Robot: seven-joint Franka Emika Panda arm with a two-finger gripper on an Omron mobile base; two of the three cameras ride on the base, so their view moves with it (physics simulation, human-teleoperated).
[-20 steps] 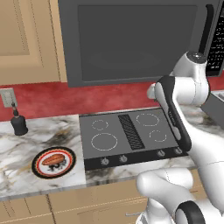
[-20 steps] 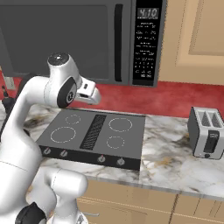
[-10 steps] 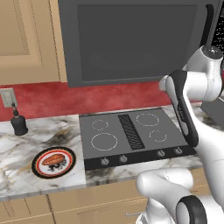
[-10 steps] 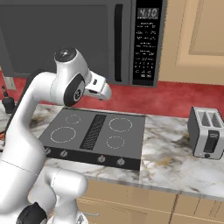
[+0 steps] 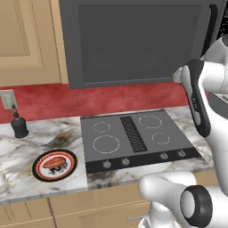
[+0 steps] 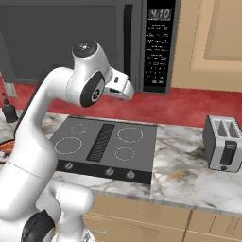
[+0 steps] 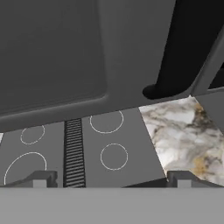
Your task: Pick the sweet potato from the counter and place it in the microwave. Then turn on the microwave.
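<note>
Left base view: the sweet potato (image 5: 54,162) is sitting on a red-rimmed plate (image 5: 41,171) on the worktop (image 5: 26,147), left of the cooktop (image 5: 133,138), well apart from the arm. The microwave (image 5: 133,40) hangs above with its door shut. Right base view: the arm is raised up, with the hand pointing toward the microwave's handle (image 6: 127,42), close under the door's lower edge; a toaster (image 6: 224,149) sits off to the right. Hand view: the gripper (image 7: 109,178) has its fingers spread wide with nothing between them, and the handle's lower end (image 7: 159,89) is just ahead and to the right, cooktop rings below. So my guess is we're at the open-the-door step, before any pickup. Next move probably needs the hand to slide over so a finger hooks behind that handle, then pull the door out. The potato has to wait till that's done.
</note>
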